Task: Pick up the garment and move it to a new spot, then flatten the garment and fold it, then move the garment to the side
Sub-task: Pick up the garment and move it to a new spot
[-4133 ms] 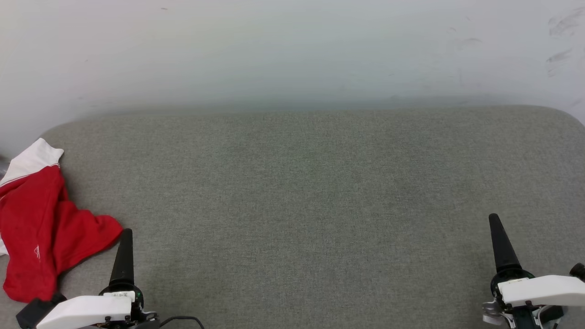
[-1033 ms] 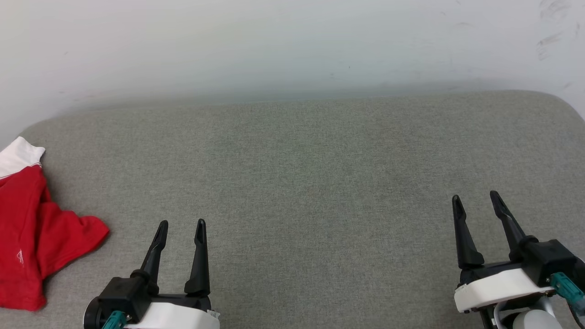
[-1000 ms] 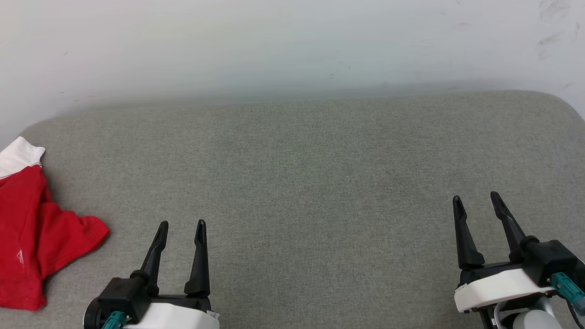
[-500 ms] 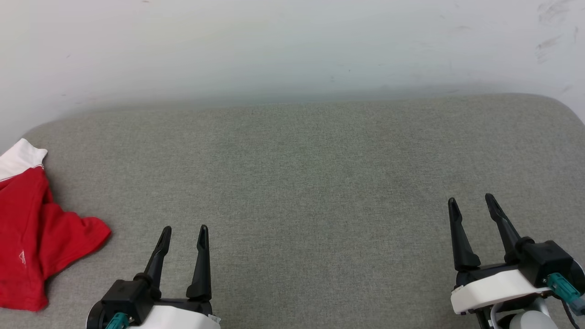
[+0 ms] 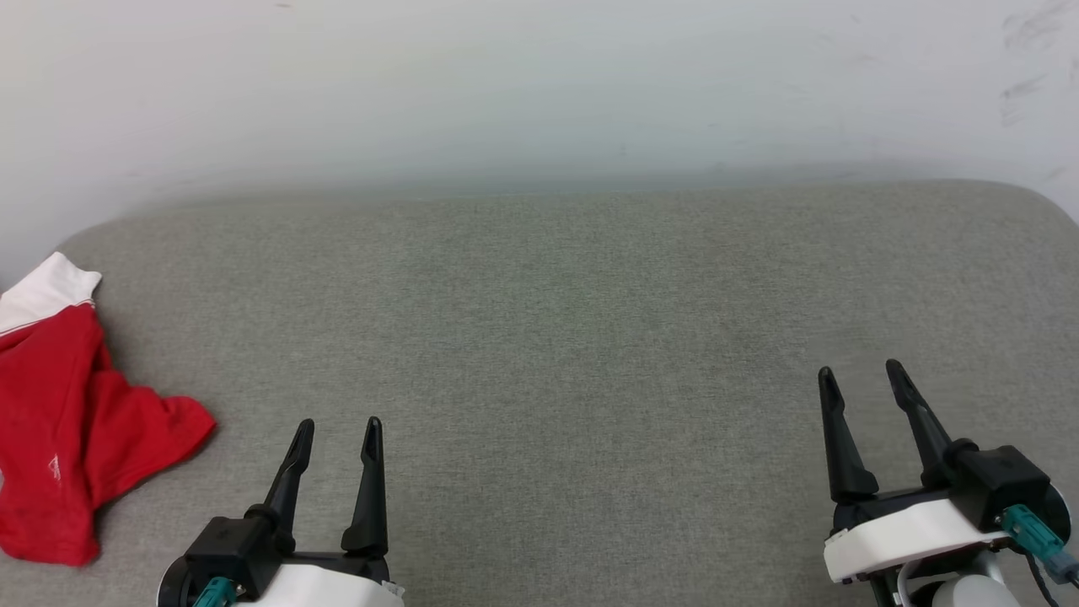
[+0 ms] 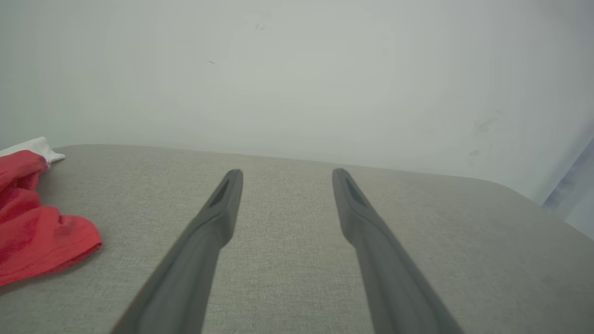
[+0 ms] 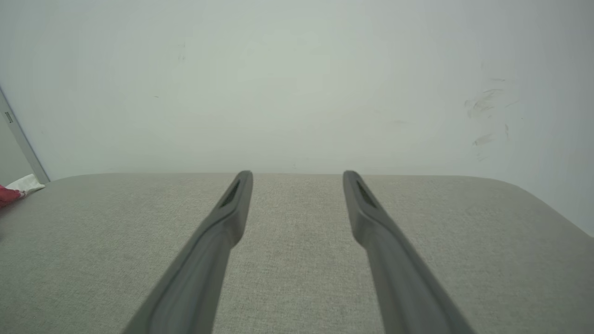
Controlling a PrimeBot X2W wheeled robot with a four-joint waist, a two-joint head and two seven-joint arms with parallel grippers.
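Left gripper (image 5: 338, 424), head view: two dark fingers spread wide, nothing held, near the garment (image 5: 67, 438) yet not touching it. Right gripper (image 5: 860, 369): equally wide, equally empty, well apart from the garment. Garment: crumpled red heap, white sleeve (image 5: 46, 287) at its far end, resting on the grey cushion (image 5: 556, 337), partly cut by the frame. Against the picture from four seconds back: both grippers turned from edge-on to a flat, two-finger stance, left one drawn off from the garment's hem; across the last second, little beyond a slight drift of the camera. Likely reading: ready pose only, pick-up not yet begun, flattening and folding all still ahead. Left wrist view: fingers (image 6: 218, 218) parted over bare cushion, garment (image 6: 32, 232) beside them, lobe of red cloth nearest, apart from both. Right wrist view: fingers (image 7: 222, 218) parted likewise, garment (image 7: 6, 195) a small red-and-white scrap far off at the margin. Edges and room: cushion's far edge running from behind the garment along the pale wall (image 5: 539, 84) to a rounded corner (image 5: 1041, 206) well apart from the garment; wide stretch of open fabric beyond the garment, probably ample for spreading it flat; caution nearest the garment, close to the cushion's end.
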